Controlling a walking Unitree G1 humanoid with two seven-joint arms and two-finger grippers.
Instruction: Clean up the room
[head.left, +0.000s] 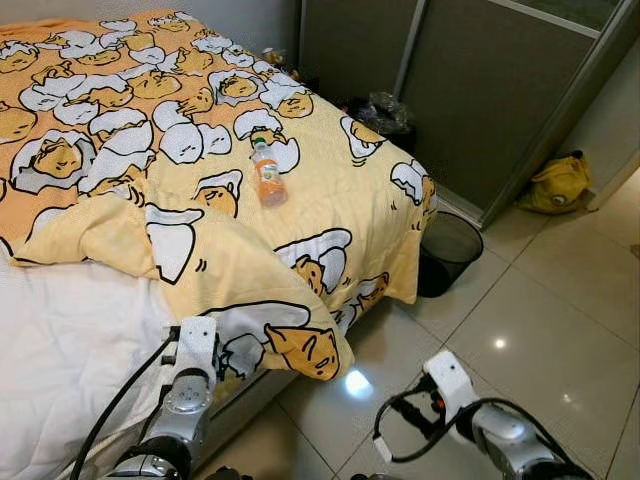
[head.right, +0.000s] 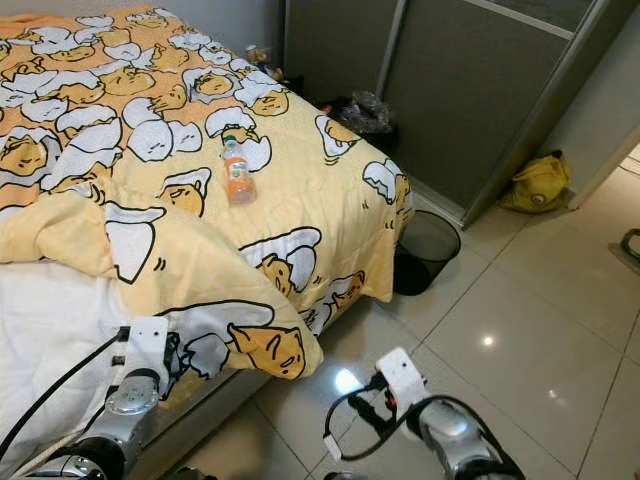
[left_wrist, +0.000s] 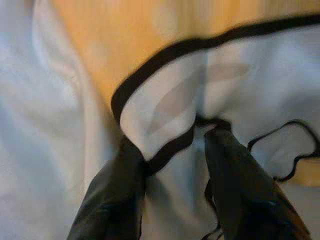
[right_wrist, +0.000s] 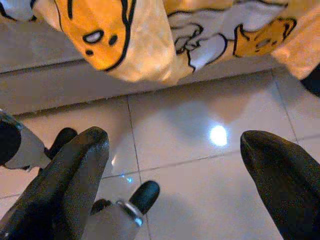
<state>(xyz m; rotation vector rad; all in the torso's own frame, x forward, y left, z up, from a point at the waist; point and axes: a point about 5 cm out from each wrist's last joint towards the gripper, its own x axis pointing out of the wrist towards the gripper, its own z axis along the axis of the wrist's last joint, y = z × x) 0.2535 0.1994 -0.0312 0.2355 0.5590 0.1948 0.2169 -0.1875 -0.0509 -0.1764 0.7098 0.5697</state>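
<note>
Two grippers flank my view. At left, the left gripper (left_wrist: 172, 145) has its black fingers (left_wrist: 112, 195) slightly parted against the soft yellow egg-print quilt (head.left: 330, 190). Mid-bed lies the small clear plastic bottle of orange drink (head.left: 267, 176), which I judge light, rigid and slippery; grasp its body. The black mesh wastebasket (head.left: 452, 245) is partly hidden. At right, the right gripper (right_wrist: 175, 155) is spread wide over tile.

Silver arms, white wrist blocks, black cables, black-fingered right claw (right_wrist: 175, 150).
</note>
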